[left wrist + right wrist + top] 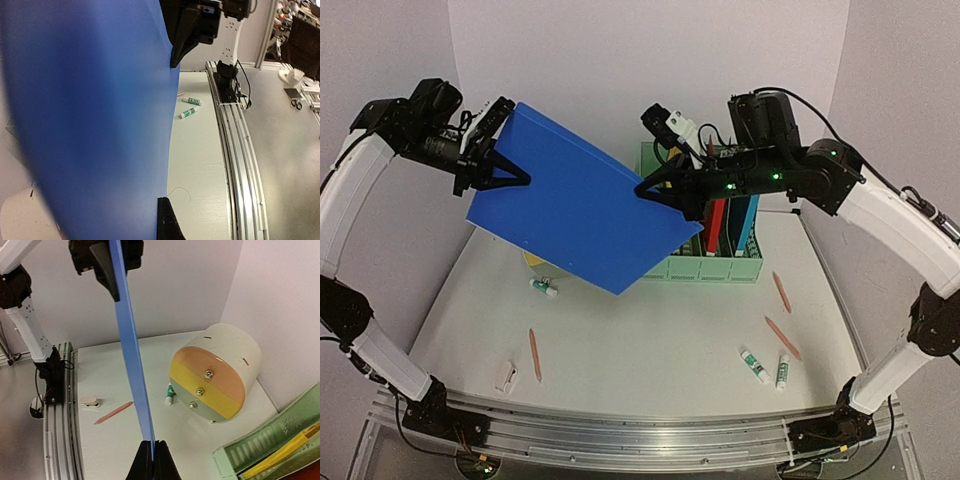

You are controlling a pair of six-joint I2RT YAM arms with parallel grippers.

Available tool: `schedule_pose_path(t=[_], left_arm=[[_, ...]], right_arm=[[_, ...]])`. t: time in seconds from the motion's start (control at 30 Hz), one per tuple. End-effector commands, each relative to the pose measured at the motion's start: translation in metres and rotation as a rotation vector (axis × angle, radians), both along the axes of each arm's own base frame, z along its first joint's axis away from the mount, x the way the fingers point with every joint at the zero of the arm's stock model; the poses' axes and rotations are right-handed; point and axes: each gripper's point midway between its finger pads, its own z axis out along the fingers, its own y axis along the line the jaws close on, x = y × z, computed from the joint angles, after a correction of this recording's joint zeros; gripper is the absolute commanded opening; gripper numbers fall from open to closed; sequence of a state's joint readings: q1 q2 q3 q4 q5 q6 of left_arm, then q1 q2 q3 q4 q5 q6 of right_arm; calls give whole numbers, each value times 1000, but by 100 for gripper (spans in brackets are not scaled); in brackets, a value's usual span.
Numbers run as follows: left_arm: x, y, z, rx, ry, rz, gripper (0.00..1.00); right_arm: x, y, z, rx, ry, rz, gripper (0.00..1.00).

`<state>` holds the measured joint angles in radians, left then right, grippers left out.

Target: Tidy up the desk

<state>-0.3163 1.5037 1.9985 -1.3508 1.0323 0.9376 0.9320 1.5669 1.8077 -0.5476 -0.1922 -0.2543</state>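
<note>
A large blue folder (580,205) hangs tilted in the air above the white desk (650,330), held between both arms. My left gripper (495,170) is shut on its upper left edge; in the left wrist view the blue folder (90,115) fills most of the frame, with one black finger (167,222) against it. My right gripper (655,190) is shut on the opposite right edge. From the right wrist, the folder (131,350) appears edge-on, running from my right gripper (152,460) up to the left gripper (107,265).
A green file rack (720,265) with red and blue files stands behind the right gripper. A round drawer box (215,375) sits under the folder. Glue sticks (544,287) (754,364) (782,370), orange pencils (534,354) (781,292) (782,338) and a small white item (507,375) lie scattered.
</note>
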Motion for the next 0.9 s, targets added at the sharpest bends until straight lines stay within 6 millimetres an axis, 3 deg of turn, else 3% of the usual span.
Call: schedule_pose_path(t=[0.0,0.07,0.1,0.17,0.27,0.4,0.57,0.63,0.73,0.87], left_arm=[[1,-2,48,-165,34,93,0],[10,-1,67,-237,40,167,0],[17,0,78,-277,46,209,0],[30,2,97,-336,76,294,0],[50,8,126,-429,124,410,0],[61,15,161,-573,215,457,0],[50,16,199,-735,294,341,0],[47,17,213,-769,289,315,0],[50,18,222,-795,288,314,0],[45,19,230,-822,284,287,0]], right_arm=[[53,-31,56,119,-125,-326,47],[73,-51,72,168,-135,-475,88],[82,-62,82,205,-128,-542,96],[93,-86,103,307,-91,-664,98],[94,-114,129,464,-32,-770,98],[90,-137,139,613,45,-851,98],[72,-121,137,827,208,-692,98],[67,-111,127,931,304,-611,98],[58,-83,125,1106,436,-395,98],[50,-28,123,1175,529,-184,98]])
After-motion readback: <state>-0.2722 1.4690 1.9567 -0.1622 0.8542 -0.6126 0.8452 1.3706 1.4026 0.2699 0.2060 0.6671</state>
